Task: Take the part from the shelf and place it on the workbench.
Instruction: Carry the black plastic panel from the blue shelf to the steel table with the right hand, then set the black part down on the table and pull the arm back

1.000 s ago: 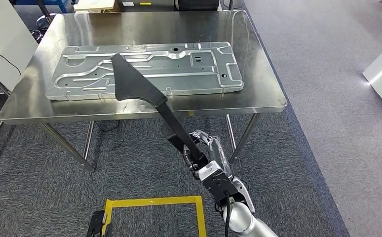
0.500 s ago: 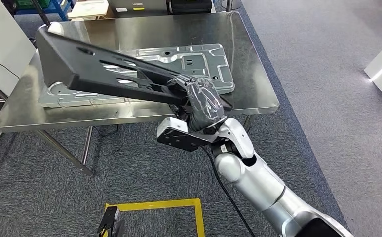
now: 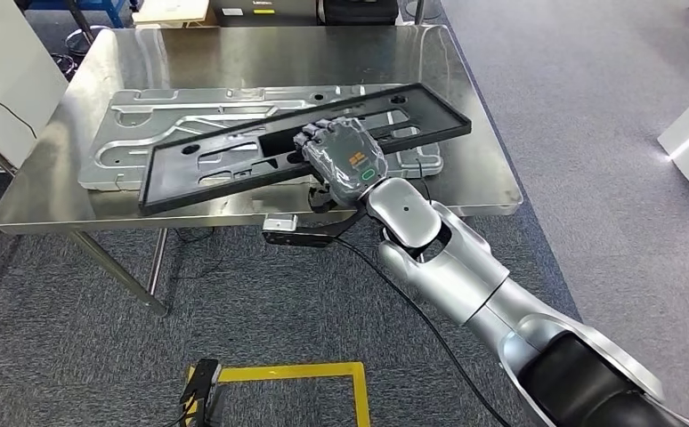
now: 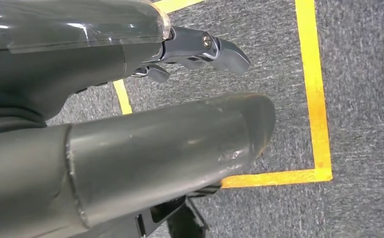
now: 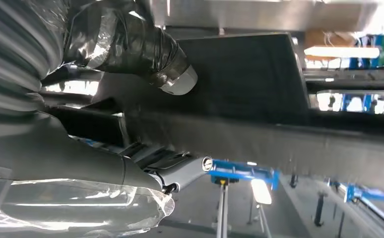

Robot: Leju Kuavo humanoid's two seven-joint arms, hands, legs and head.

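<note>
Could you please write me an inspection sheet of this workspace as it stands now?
Surface: steel workbench, shiny.
Job's things: black frame part, held by the right hand, lies slanted over the grey stamped metal panel.
Clutter: nothing seen.
Hands: right hand grips the part's middle; left hand hangs over the floor, holding nothing seen.
Cables: black cable runs under the right arm.
Surroundings: grey carpet, yellow floor tape, white board beside the workbench.
</note>
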